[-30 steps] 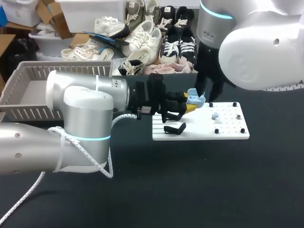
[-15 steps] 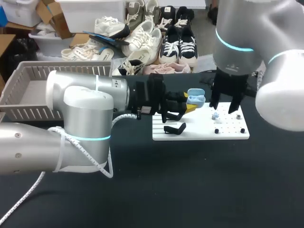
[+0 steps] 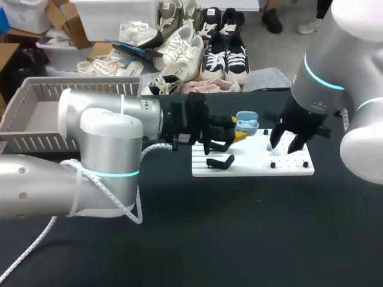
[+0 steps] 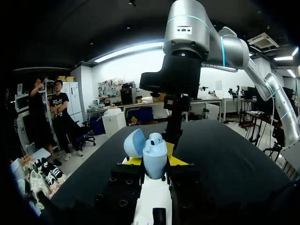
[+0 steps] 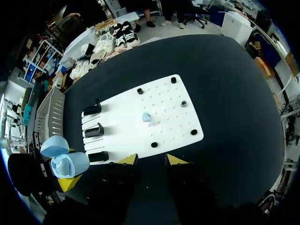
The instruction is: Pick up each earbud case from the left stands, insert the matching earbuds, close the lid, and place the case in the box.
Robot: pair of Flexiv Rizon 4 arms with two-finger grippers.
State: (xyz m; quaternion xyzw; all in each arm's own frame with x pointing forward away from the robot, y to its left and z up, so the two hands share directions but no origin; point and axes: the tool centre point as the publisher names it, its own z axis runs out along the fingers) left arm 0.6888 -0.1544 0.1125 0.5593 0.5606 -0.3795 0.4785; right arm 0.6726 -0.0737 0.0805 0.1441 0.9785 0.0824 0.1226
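A light-blue earbud case (image 4: 154, 155) is held in the left gripper (image 4: 154, 161), whose two yellow-tipped fingers are pressed against the case body from either side. The case is kept upright and its lid (image 4: 134, 143) is swung open to one side. A small rounded shape is seen in the open top, but what it is cannot be told. In the head view the case (image 3: 246, 123) is held in the air just above the left part of a white board (image 3: 251, 167), close to the black stands (image 3: 220, 161) fixed there.

The right gripper (image 3: 286, 143) is held over the right part of the board, with its fingers spread apart and nothing between them. From the right wrist view the yellow tips of that gripper (image 5: 151, 161) are seen apart near the board's edge, and a single light-blue earbud (image 5: 146, 116) is seen lying on the board (image 5: 164, 129) ahead of them, near its middle and apart from the black pegs (image 5: 183, 103) set around it. Three black stands (image 5: 93, 130) are lined up along one side of the board, and the held case (image 5: 70, 164) is found just beside the nearest of them.

A grey slatted box (image 3: 36, 113) is set on the dark tabletop (image 3: 239, 227) well to the left of the board.
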